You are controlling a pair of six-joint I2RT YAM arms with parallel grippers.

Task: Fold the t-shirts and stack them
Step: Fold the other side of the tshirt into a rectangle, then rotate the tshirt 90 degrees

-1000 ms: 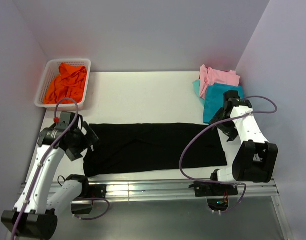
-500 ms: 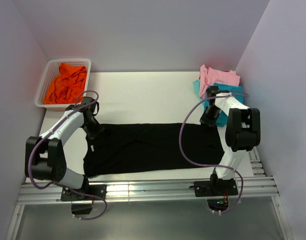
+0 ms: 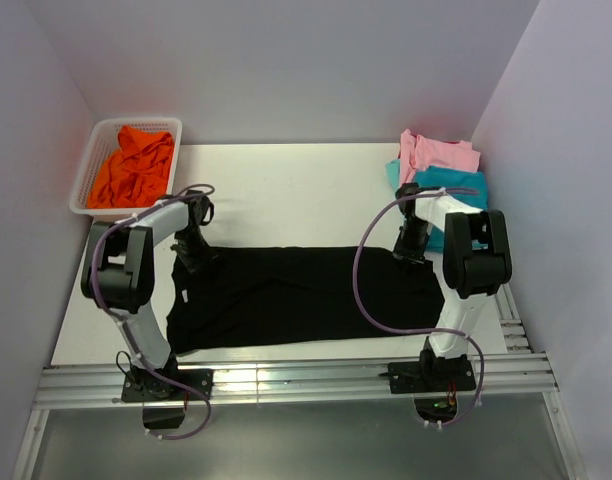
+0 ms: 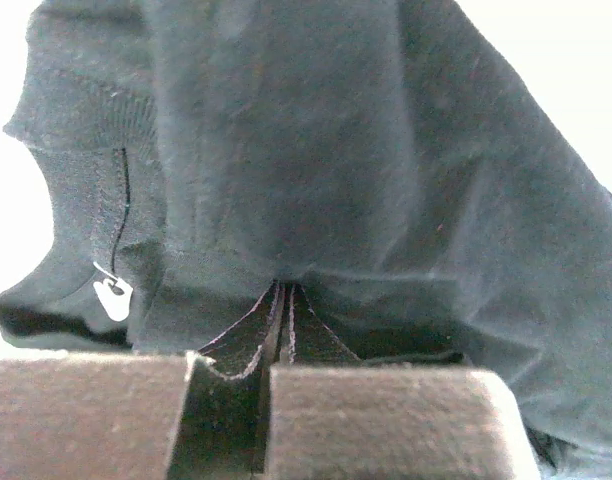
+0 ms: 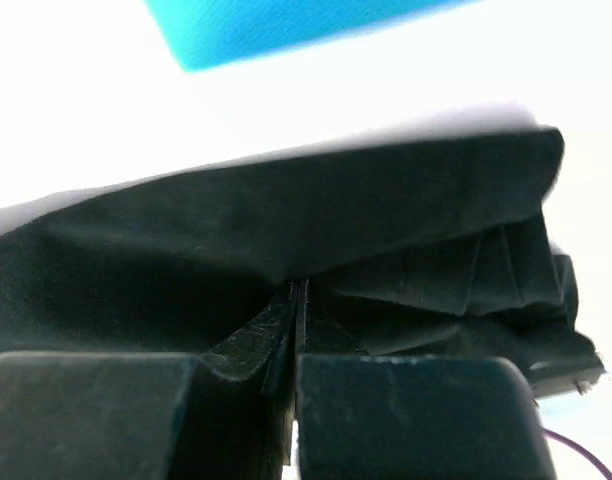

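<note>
A large black t-shirt [image 3: 306, 295] lies spread flat across the middle of the table. My left gripper [image 3: 198, 255] is down at its far left corner and shut on a pinch of the black cloth [image 4: 336, 150], which bunches over the closed tips of that gripper [image 4: 283, 290]. My right gripper [image 3: 410, 250] sits at the far right corner, shut on the shirt's edge [image 5: 236, 230]; the cloth folds around that gripper's tips [image 5: 298, 290]. A pink t-shirt [image 3: 436, 155] lies on a teal one [image 3: 464, 180] at the back right.
A white mesh basket [image 3: 136, 122] at the back left holds a crumpled orange t-shirt [image 3: 134, 165]. The teal cloth [image 5: 276, 25] lies just beyond the right gripper. Grey walls close in the table on three sides.
Both arms swung from the shirt's sides to its far edge, one at each corner. Both grippers went from open to shut on the black cloth.
</note>
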